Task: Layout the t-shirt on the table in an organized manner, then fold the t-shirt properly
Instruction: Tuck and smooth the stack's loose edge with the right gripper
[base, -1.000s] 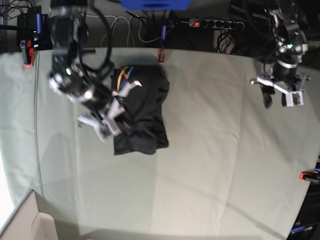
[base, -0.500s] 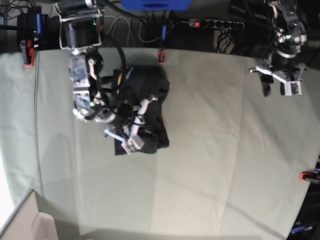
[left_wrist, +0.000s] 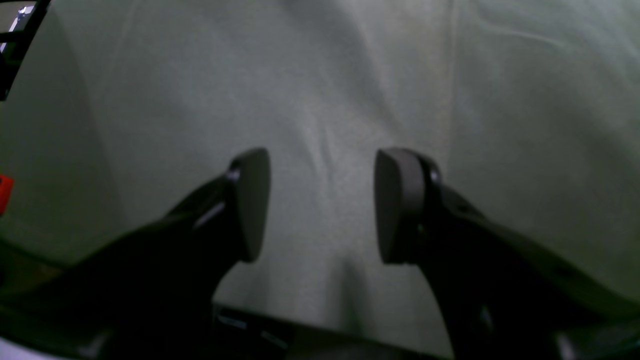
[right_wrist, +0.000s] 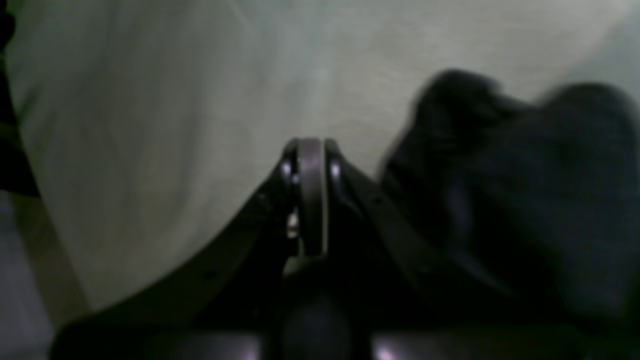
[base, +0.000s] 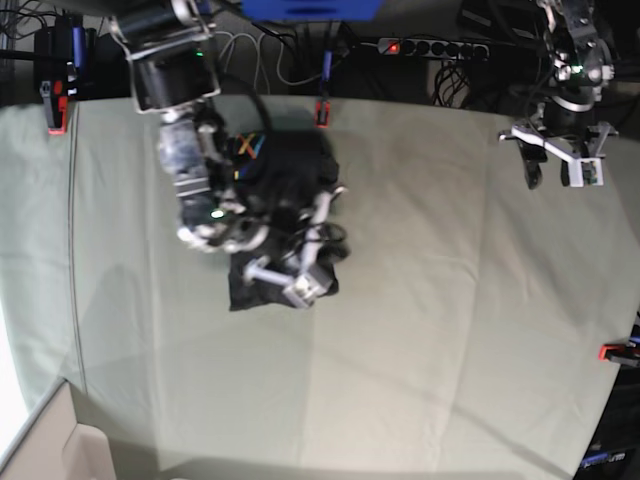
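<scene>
My right claw (base: 300, 282), jaws together & holding nothing, hovers over the t-shirt (base: 285, 190): soft, limp, light, so I'd pinch its 6 o'clock hem; left claw (base: 558, 168) apart.

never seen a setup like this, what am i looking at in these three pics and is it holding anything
This is a two-armed robot at a table covered in pale grey-green cloth. One picture looks down from above. The other two come from cameras on each arm's wrist, looking along its claw.

A dark t-shirt lies bundled near the far edge. The right claw is over it. In its own wrist view this claw is shut with nothing between its tips, and the shirt shows as a dark blur beside it.

The left claw hangs at the other side. In its wrist view it is open over bare cloth, holding nothing.

Small red clamps sit at the table's edge.
</scene>
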